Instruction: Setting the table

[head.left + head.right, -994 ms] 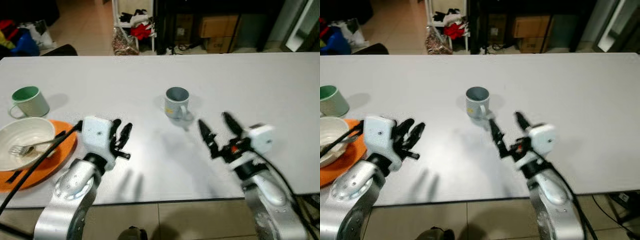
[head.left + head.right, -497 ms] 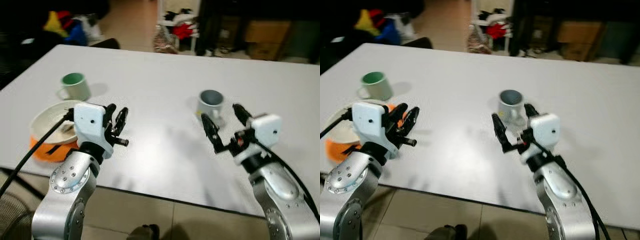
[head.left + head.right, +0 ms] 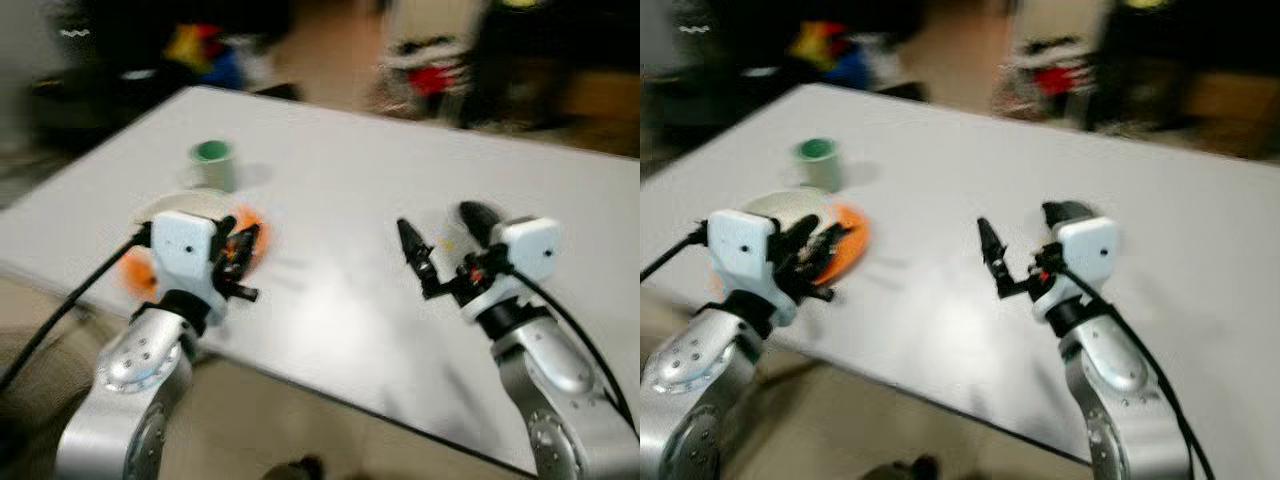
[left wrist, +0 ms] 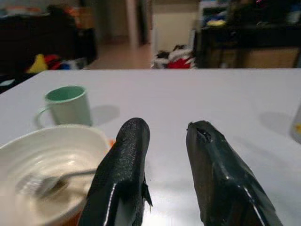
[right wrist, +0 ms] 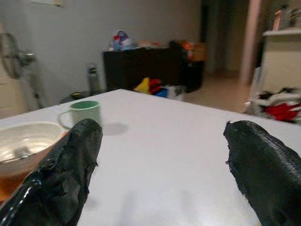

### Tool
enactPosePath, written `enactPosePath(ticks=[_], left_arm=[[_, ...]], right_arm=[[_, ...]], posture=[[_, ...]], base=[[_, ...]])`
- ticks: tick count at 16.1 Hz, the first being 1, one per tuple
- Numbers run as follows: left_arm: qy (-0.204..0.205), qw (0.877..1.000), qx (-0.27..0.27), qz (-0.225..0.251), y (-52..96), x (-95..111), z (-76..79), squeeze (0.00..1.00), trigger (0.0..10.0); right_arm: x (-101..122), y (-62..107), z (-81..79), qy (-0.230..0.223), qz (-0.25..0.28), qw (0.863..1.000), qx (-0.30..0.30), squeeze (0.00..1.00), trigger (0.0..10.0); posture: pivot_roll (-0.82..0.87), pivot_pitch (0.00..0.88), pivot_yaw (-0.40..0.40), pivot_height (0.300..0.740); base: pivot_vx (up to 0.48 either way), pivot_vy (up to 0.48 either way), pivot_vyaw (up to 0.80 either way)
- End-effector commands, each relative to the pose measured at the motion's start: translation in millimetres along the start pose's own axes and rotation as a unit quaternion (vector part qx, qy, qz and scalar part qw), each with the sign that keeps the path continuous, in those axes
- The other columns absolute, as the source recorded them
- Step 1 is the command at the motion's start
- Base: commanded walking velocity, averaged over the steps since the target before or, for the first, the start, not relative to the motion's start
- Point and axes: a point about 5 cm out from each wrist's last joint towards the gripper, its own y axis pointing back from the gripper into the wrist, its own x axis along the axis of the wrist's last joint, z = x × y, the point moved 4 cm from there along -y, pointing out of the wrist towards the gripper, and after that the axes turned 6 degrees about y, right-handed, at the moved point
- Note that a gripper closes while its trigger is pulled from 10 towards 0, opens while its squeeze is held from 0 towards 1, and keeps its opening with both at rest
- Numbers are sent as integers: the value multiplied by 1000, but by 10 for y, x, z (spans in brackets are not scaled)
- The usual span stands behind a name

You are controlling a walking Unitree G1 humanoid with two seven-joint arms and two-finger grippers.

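White table (image 3: 330, 190): broad, matte, blurred in the head views.
Green ceramic mug (image 4: 67, 104): upright, just beyond the bowl.
Cream bowl (image 4: 44, 162): on an orange plate (image 3: 845, 240), metal fork (image 4: 44, 181) inside.
Left gripper (image 4: 164, 136): over the table beside the bowl, fingers slightly apart, empty.
Right gripper (image 3: 440, 240): spread wide, empty.
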Motion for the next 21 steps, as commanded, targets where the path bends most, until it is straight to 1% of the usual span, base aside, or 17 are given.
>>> enactPosePath(ticks=[1,3,8,11,12,14,16,21], left_arm=[[-4,1000,0,-1,-16,19,-22,0,10000],[-10,1000,2,4,-36,43,-29,0,10000],[-15,1000,9,11,-27,84,-59,0,10000],[-12,1000,12,19,-60,113,-62,0,10000],[-11,1000,12,21,-71,120,-57,0,10000],[-30,999,1,17,-74,107,-1,0,10000],[-28,999,9,13,-75,85,-30,0,10000],[-29,1000,1,12,-87,88,-15,0,10000]], right_arm=[[46,-3,3,3,4,1000,-5,1000,10000],[49,-12,2,3,4,1000,-1,1000,10000],[52,-38,-58,-3,2,1000,15,1000,10000],[111,-69,-48,-9,16,1000,12,1000,10000],[110,-73,-46,-12,16,1000,14,1000,10000],[82,-82,-61,-32,9,999,17,1000,10000],[69,-89,-60,-41,6,999,15,1000,10000],[44,-78,-85,-53,1,998,25,1000,10000]], posture=[[72,0,58,740],[77,0,53,740],[94,0,45,740],[87,0,47,740],[86,0,46,740],[87,0,46,740],[85,0,50,740],[85,0,58,740]], base=[[0,0,800],[0,0,800],[0,0,800],[0,0,800],[0,0,800],[0,0,800],[0,0,800],[0,0,800]])
